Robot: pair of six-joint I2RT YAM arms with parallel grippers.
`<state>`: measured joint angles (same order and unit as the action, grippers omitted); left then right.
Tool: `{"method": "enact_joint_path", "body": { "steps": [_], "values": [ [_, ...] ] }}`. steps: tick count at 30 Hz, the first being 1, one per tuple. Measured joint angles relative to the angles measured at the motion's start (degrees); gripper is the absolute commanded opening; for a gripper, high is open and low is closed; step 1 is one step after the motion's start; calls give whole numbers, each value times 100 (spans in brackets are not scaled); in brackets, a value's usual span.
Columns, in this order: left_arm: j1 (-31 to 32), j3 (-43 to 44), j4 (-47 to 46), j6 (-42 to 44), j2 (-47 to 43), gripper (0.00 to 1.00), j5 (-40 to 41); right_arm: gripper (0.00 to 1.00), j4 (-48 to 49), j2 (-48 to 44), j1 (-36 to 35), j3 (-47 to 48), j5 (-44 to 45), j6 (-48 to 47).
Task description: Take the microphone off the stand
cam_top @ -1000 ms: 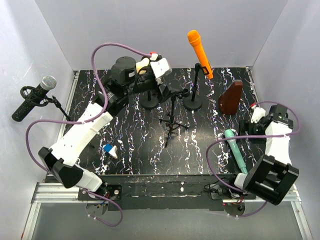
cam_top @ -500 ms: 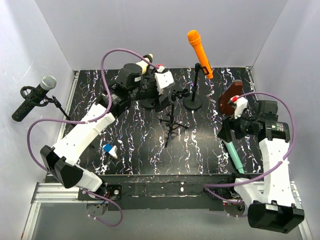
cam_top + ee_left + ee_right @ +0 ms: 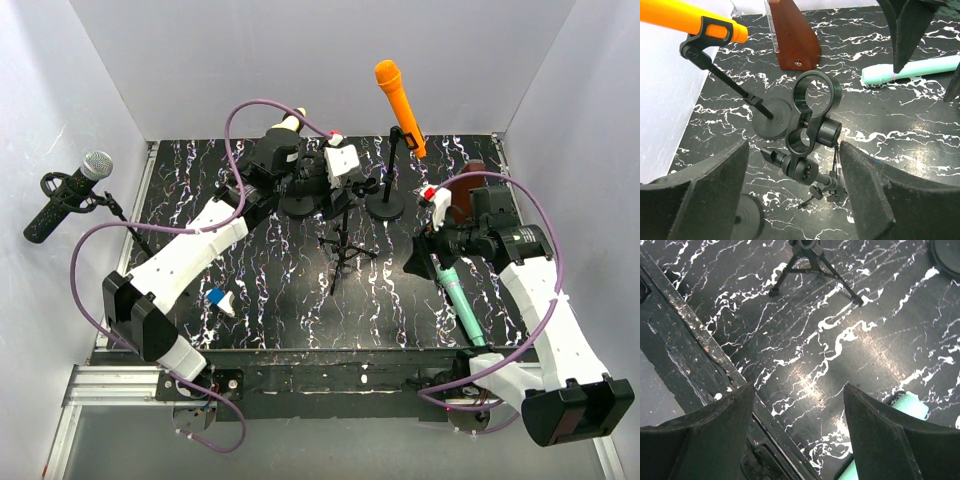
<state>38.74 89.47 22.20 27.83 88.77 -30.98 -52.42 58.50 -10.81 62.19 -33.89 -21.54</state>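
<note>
An orange microphone (image 3: 398, 103) sits tilted in the clip of a round-based stand (image 3: 386, 207) at the back centre; the left wrist view shows it at the top left (image 3: 685, 17). A black microphone with a grey head (image 3: 66, 196) is clipped to a stand at the far left. A cream microphone (image 3: 288, 124) pokes out behind the left arm. My left gripper (image 3: 338, 192) (image 3: 794, 145) is open, its fingers on either side of the empty black clip (image 3: 812, 115) of a small tripod stand (image 3: 345, 250). My right gripper (image 3: 420, 258) (image 3: 799, 390) is open above the table beside a teal microphone (image 3: 462, 300).
A brown wooden block (image 3: 468, 190) stands at the back right, partly behind the right arm. A small blue and white object (image 3: 220, 300) lies front left. Another round black base (image 3: 298, 205) stands under the left arm. The tripod's legs (image 3: 810, 262) spread over the table centre.
My left arm has moved down, and its fingers now flank the tripod's empty clip. My right arm has swung in from the right edge toward the centre, over the teal microphone.
</note>
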Motion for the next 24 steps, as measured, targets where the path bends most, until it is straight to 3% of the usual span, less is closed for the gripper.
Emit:
{"method": "enact_joint_path", "body": {
  "steps": [15,17,24],
  "values": [
    [-2,-81,-361,-632,201,18,-7,77,1412,1084,-527,297,-428,907],
    [-2,-81,-393,-730,203,0,87,76,1661,1320,-608,341,-428,1078],
    [0,-70,-603,-1556,227,1,942,77,2380,1526,-1008,433,-400,1338]
  ]
}}
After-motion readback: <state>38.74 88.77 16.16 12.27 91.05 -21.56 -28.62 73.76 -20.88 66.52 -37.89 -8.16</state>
